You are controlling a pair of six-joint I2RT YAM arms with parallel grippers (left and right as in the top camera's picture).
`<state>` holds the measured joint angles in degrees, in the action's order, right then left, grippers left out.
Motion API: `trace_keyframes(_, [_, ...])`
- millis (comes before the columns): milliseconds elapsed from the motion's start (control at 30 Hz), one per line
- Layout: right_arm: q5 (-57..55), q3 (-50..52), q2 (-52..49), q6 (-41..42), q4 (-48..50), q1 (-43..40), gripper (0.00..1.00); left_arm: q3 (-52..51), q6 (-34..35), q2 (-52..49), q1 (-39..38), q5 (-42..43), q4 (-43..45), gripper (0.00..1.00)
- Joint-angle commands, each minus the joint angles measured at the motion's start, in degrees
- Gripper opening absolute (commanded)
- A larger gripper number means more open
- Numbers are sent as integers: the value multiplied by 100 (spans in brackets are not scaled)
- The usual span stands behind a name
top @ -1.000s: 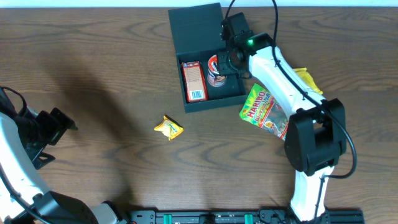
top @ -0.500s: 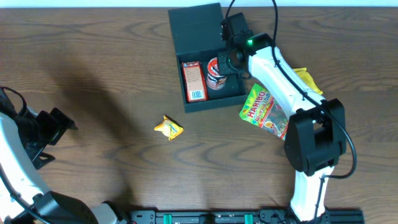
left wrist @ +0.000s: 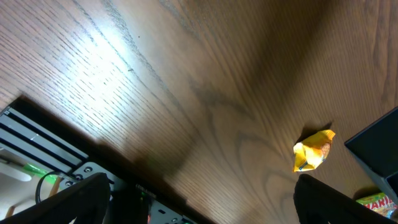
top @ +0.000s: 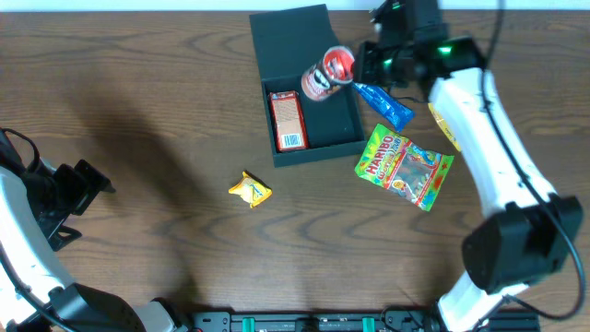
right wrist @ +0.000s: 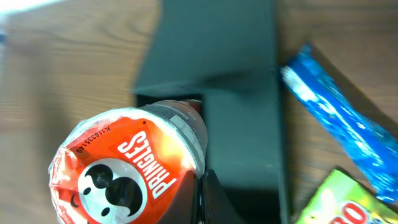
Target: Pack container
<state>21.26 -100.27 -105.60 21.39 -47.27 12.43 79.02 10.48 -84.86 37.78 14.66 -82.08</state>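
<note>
The container [top: 293, 41], a dark shallow box with its flap lid laid open toward the far edge, holds a red-and-white carton [top: 289, 120]. A small Pringles can [top: 327, 74] hangs tilted above the box's right half. My right gripper [top: 359, 66] is shut on the can's top edge. In the right wrist view the two fingers [right wrist: 204, 199] meet tight against the rim of the can [right wrist: 130, 168], over the container [right wrist: 242, 124]. My left gripper [top: 88, 184] stands open and empty at the far left; its fingertips frame bare wood [left wrist: 199, 205].
A blue packet [top: 385, 103] lies just right of the box, and a Haribo bag [top: 404, 166] lies below it. A yellow packet [top: 250, 190] sits in front of the box. Another yellow item [top: 441, 124] peeks out from under the right arm.
The right gripper closed fully and rose toward the far right, taking the Pringles can up off the box floor and tilting it. The blue packet is now uncovered. The left arm stayed put.
</note>
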Motion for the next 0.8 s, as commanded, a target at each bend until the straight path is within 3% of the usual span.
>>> trace_keyframes(0, [1508, 4, 61, 179, 101, -197, 1, 63, 0, 20, 22, -24, -17, 95])
trace_keyframes(200, [3403, 879, 101, 656, 1379, -509, 1, 63, 2, 20, 22, -24, -17, 95])
trace_keyframes(267, [3895, 1576, 170, 1047, 2243, -627, 2, 63, 0, 20, 22, -22, -15, 95])
trace_keyframes(433, [4369, 2745, 304, 2175, 4065, -780, 2, 63, 0, 20, 22, -24, -17, 95])
trace_keyframes(600, [4817, 3233, 332, 3095, 5528, -942, 1, 63, 0, 20, 22, -22, -15, 95])
trace_keyframes(767, [4918, 3257, 332, 3394, 5845, -1084, 1, 63, 0, 20, 22, -22, -17, 95])
